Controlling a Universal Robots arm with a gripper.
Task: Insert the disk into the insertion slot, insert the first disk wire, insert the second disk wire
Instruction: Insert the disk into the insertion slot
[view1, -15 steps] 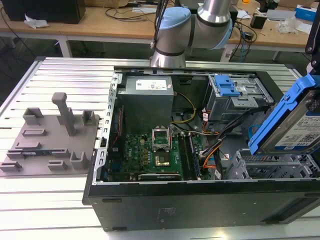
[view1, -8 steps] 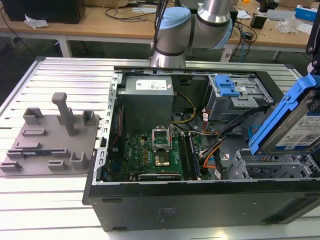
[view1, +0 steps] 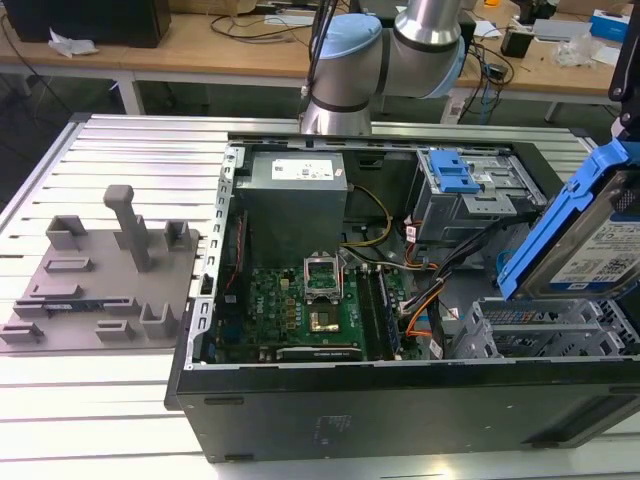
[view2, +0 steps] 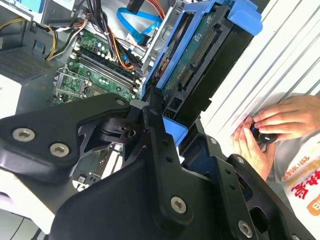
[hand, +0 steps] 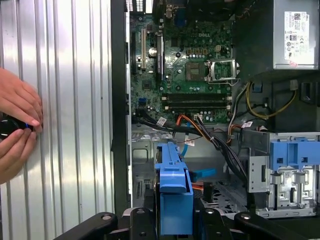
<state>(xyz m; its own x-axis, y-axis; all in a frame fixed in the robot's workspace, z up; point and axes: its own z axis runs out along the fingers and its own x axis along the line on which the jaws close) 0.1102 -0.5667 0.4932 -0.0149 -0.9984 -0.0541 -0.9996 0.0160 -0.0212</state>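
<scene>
Exterior view: the disk (view1: 592, 250), tilted, hangs above the insertion slot (view1: 540, 335) at the exterior view's right, not yet inside. First wrist view: the hand (hand: 174, 222) is clenched on the disk's blue carrier.

Glossy blue plastic frames the disk (view1: 600, 248); the insertion slot (view1: 540, 335) is matt perforated sheet metal.

The disk (view1: 603, 250) is silver with a white-and-blue label and a bright blue frame. The insertion slot (view1: 540, 335) is grey, perforated sheet metal. The motherboard (view1: 300, 310) is green, the computer case (view1: 400, 410) black, the bench (view1: 90, 400) silver with ribbed lines. The pincer (hand: 175, 220) is black.
</scene>
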